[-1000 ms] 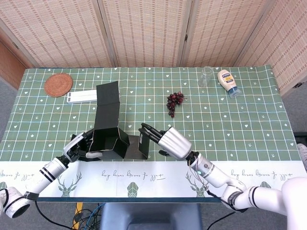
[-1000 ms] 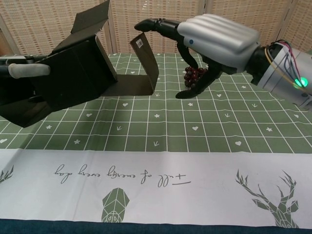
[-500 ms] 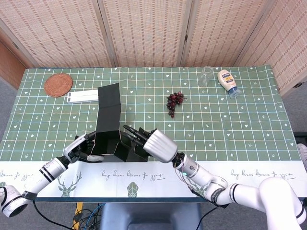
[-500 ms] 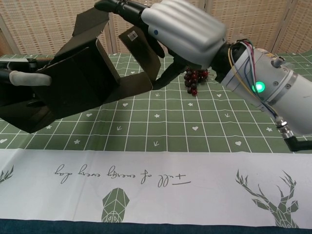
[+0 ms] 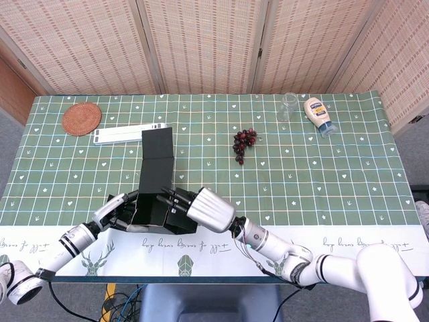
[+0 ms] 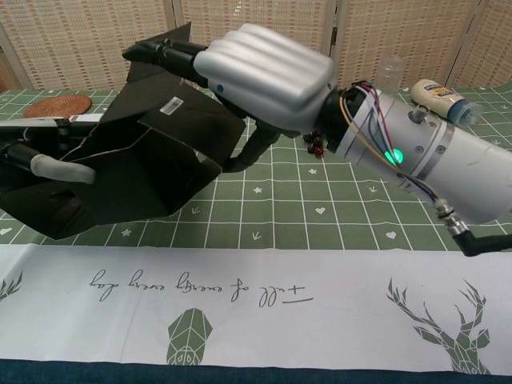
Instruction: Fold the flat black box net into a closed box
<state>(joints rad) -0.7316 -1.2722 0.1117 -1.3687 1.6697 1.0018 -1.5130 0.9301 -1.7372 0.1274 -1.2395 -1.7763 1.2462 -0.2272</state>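
Right hand point(image 6: 268, 76) presses matte black box net point(image 5: 155, 176) — left hand point(image 5: 119, 213) grips it.

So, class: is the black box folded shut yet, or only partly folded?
Partly folded. The black box has raised walls, but its long lid panel stands up behind; the right hand presses a side flap inward while the left hand holds it.

Staged test room, home-style set.
I see a woven folding screen point(image 5: 201, 43) backing one table under a printed green tablecloth point(image 5: 322, 168).
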